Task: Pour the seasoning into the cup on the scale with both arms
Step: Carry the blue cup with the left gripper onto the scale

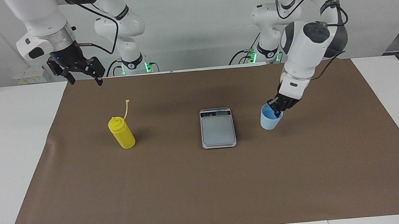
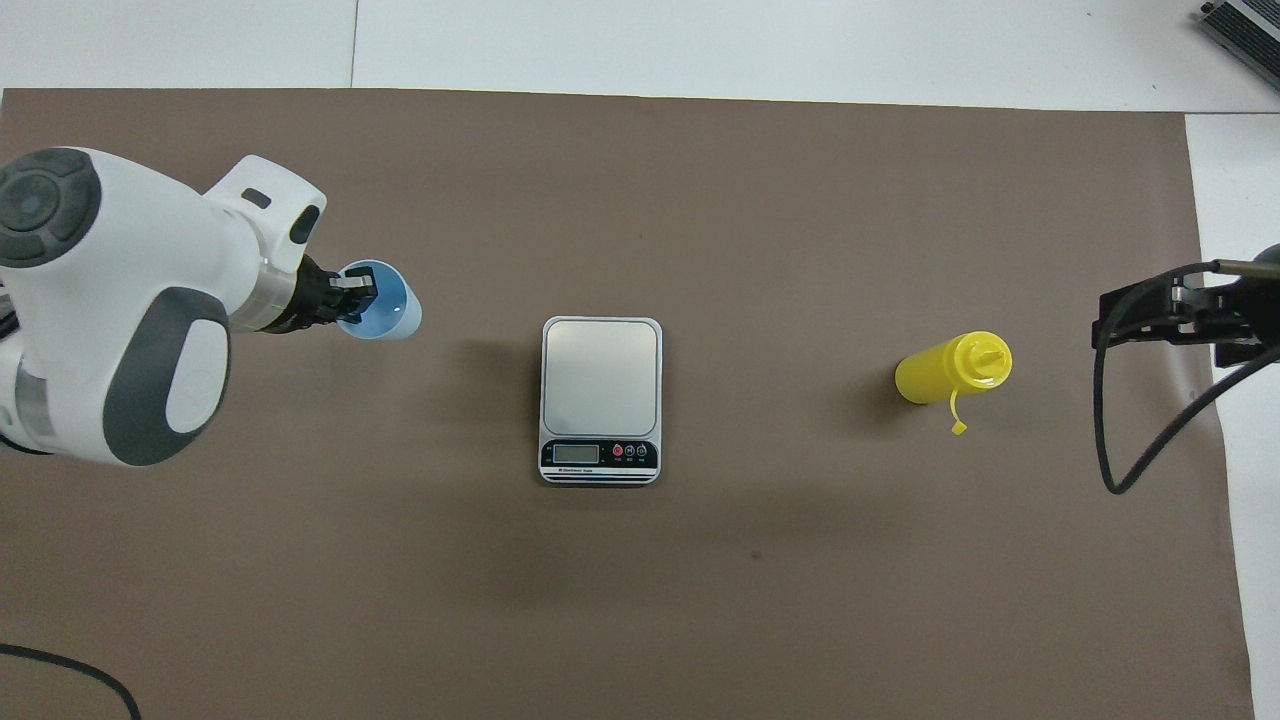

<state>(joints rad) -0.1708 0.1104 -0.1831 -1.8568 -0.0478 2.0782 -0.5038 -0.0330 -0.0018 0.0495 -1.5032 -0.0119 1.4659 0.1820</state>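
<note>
Brown mat point(image 1: 206, 184) covered most of table, bare apart from task items. Scale point(image 1: 218, 127) flat at mat centre, plate unloaded. Seasoning point(image 1: 121, 133) upright toward right arm's end, untouched. Cup point(image 1: 270, 117) carried just beside scale, clear of the mat, pinched at the rim by left gripper point(image 1: 278, 107). Right gripper point(image 1: 80, 73) waited aloft, jaws apart, over mat edge. Step judged: cup transfer. Next: set cup on plate, release. Path unobstructed.

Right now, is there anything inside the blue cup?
One finger of the left pincer dips inside the cup, pinching its rim. The rest of the inside looks plain blue in the overhead view; the finger hides a bit.
</note>
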